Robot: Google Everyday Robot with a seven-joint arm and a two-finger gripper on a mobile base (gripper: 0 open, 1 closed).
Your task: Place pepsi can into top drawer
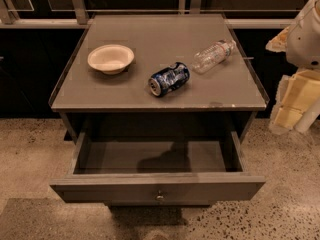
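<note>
Since the pepsi can (169,78) lies on its side near the bottle (213,55), the gripper (292,104), at the right edge with its state impossible to tell, could set it rolling.

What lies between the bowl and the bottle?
The pepsi can, on its side, in the camera view. The tool is at the right, beside the cabinet.

The scene is dim and warm, lit from overhead. The table (165,39) top takes the light evenly, paler toward its back edge, and beyond that edge everything but a pale metal rail and posts sinks to near black. The bowl (111,58) and the can (169,78) throw short, soft shadows. A dark blotch of shadow lies inside the open drawer (125,190), under the front edge. The gripper (292,104), off the right edge, is washed pale by strong light.
</note>
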